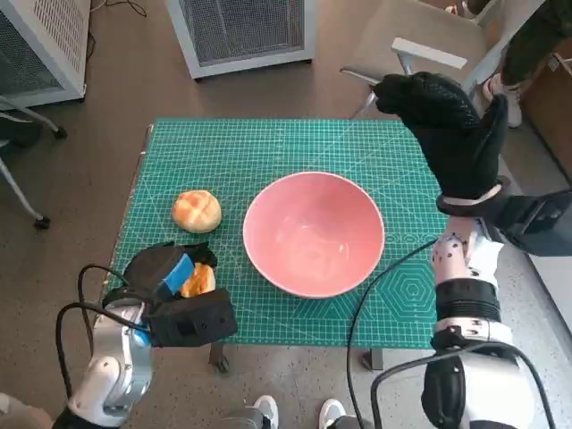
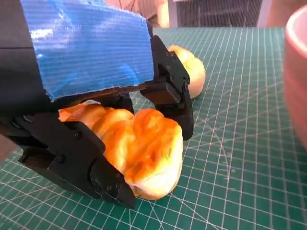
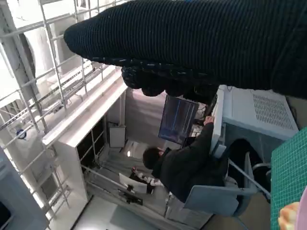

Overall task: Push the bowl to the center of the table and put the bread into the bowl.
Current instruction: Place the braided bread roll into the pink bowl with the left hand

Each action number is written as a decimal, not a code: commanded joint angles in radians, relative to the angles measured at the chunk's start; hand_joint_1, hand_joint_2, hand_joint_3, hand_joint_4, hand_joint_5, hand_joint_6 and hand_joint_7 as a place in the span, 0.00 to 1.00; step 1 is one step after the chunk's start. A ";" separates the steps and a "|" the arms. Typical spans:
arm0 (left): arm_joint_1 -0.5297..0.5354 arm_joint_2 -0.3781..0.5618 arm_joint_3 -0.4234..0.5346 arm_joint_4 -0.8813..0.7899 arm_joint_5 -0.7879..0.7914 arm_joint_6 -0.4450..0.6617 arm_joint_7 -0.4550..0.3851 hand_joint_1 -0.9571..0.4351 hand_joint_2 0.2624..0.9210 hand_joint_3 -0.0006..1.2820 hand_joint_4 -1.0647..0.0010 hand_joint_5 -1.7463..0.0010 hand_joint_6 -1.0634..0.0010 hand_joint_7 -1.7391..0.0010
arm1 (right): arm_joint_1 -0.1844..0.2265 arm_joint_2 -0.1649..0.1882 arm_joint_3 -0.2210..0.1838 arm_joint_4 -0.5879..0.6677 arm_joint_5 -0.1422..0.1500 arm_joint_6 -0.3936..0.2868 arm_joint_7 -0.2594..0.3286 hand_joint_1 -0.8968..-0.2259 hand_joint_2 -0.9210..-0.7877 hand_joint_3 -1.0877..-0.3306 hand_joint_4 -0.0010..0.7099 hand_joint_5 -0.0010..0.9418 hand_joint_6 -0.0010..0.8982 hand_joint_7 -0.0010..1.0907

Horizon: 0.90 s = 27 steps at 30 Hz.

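I'm holding a bread roll [image 2: 139,153] in the left robot hand [image 1: 174,290], lower left; it's soft, so I'm gripping its sides lightly. Right robot hand [image 1: 451,130] is hovering spread, empty. Bowl [image 1: 314,233] is sitting centre frame.

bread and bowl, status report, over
Left hand grips golden bread roll. Right hand raised, holding nothing. Pink bowl near centre. Second roll beside it.

A lab or office: green cutting mat [image 1: 268,147], wire shelving [image 3: 62,91], person [image 3: 184,165] seated at a monitor [image 3: 177,120]
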 commanded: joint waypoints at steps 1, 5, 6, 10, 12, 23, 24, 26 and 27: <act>0.020 0.006 0.029 -0.071 0.014 0.003 -0.005 0.69 0.94 0.07 0.29 0.33 0.35 0.40 | 0.029 -0.005 0.001 0.004 -0.007 0.003 0.003 0.42 0.00 0.70 0.26 0.01 0.10 0.41; 0.031 0.006 0.049 -0.117 0.015 0.003 -0.010 0.69 0.94 0.06 0.29 0.35 0.35 0.38 | 0.026 -0.005 0.000 0.006 -0.005 0.011 0.002 0.42 0.00 0.70 0.26 0.01 0.10 0.41; 0.033 0.005 0.054 -0.131 0.016 0.005 -0.014 0.69 0.94 0.06 0.28 0.36 0.35 0.38 | 0.025 -0.005 0.000 0.006 -0.004 0.014 0.001 0.42 0.00 0.70 0.26 0.01 0.10 0.41; 0.041 0.004 0.076 -0.180 0.016 0.005 -0.022 0.69 0.94 0.06 0.28 0.37 0.36 0.36 | 0.026 -0.004 0.000 0.001 -0.004 0.014 0.000 0.42 0.00 0.70 0.26 0.01 0.10 0.40; 0.045 0.004 0.084 -0.198 0.018 0.002 -0.024 0.69 0.94 0.06 0.28 0.38 0.36 0.36 | 0.026 -0.004 0.000 -0.001 -0.003 0.014 0.001 0.42 0.00 0.70 0.26 0.01 0.10 0.40; 0.042 0.002 0.123 -0.284 0.035 -0.009 -0.033 0.69 0.95 0.04 0.26 0.40 0.36 0.36 | 0.023 -0.003 0.001 -0.012 -0.003 0.029 -0.008 0.40 0.00 0.71 0.27 0.01 0.10 0.40; 0.042 0.002 0.125 -0.285 0.035 -0.010 -0.033 0.69 0.95 0.04 0.26 0.40 0.36 0.35 | 0.023 -0.003 0.001 -0.013 -0.003 0.030 -0.008 0.40 0.00 0.70 0.27 0.01 0.10 0.40; 0.039 0.002 0.130 -0.296 0.039 -0.013 -0.033 0.69 0.95 0.04 0.26 0.40 0.35 0.35 | 0.023 -0.003 0.000 -0.015 -0.002 0.034 -0.009 0.39 0.00 0.71 0.27 0.01 0.10 0.40; 0.037 0.002 0.132 -0.301 0.042 -0.015 -0.033 0.69 0.95 0.04 0.26 0.41 0.35 0.35 | 0.024 -0.003 0.000 -0.015 -0.002 0.035 -0.009 0.39 0.00 0.71 0.27 0.01 0.10 0.40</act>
